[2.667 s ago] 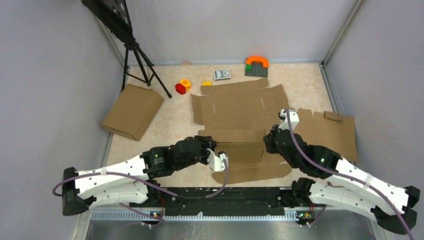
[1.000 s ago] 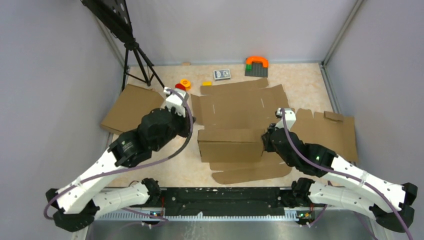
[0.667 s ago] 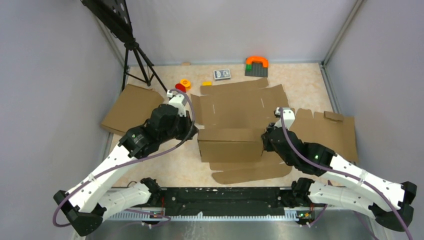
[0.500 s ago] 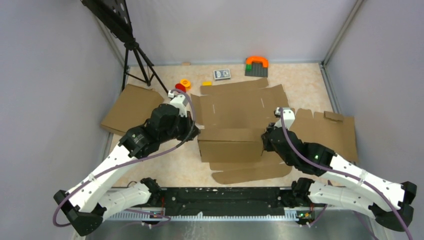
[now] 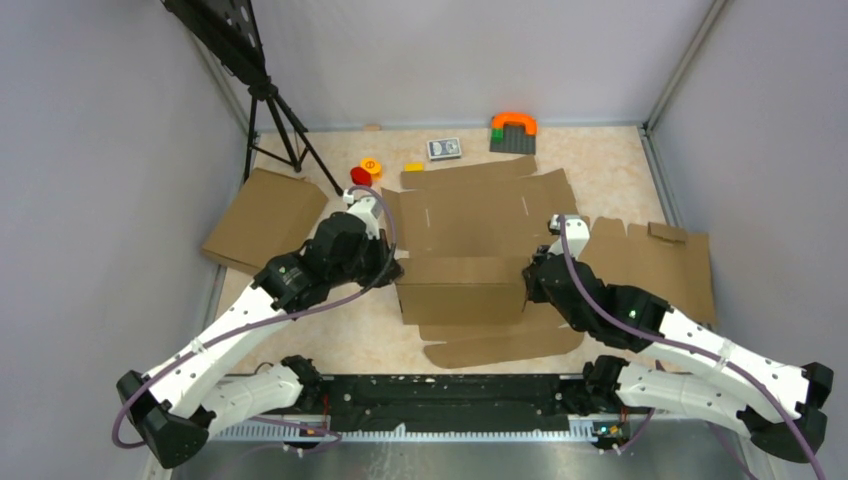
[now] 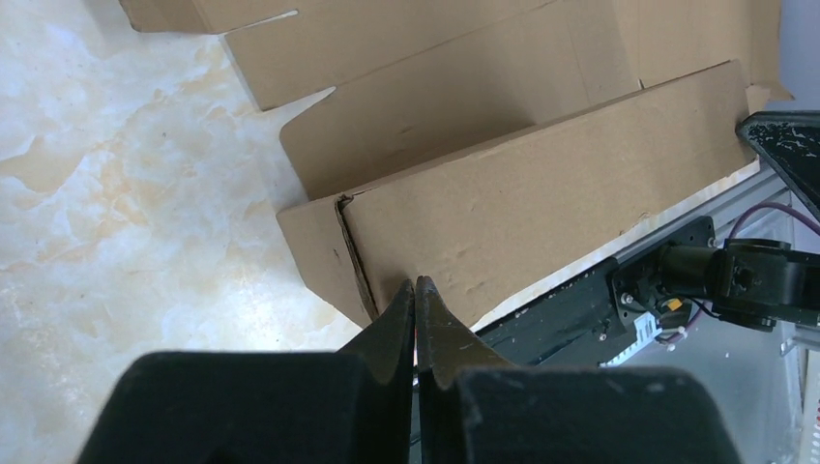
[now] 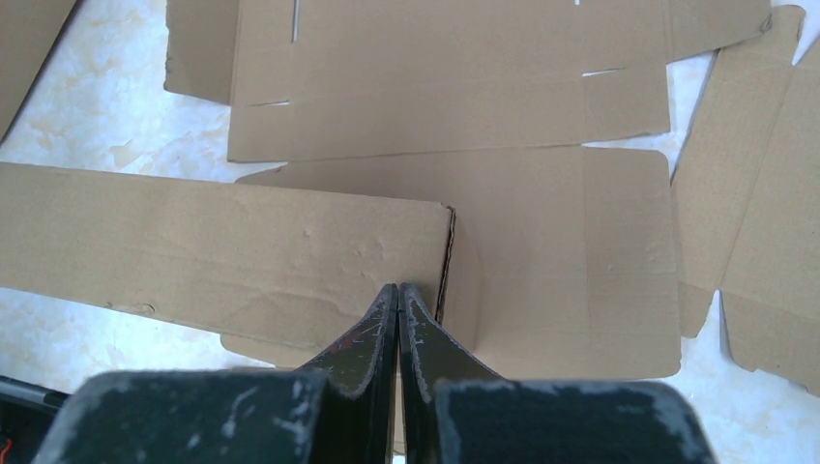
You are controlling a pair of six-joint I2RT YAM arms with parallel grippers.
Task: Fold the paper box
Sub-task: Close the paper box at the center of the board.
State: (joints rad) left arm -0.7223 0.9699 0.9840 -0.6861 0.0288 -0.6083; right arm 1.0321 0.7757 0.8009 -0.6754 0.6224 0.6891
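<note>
Paper box (image 5: 480, 215) sits just beyond the base rail (image 5: 450, 392), rail-side wall raised. Left pincer (image 6: 417, 286) and right pincer (image 7: 397, 290) fully closed, empty, bracing its ends. Next you likely need the side walls up.

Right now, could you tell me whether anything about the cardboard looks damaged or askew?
The paper box has small dents in its raised near wall, seen in both wrist views. To the left, the plain cardboard slab lies skewed, one corner seemingly past the edge of the table.

From above, left arm (image 5: 335, 255) and right arm (image 5: 575, 290) hide both raised-wall ends of the brown corrugated cardboard die-cut box (image 5: 465, 290).
</note>
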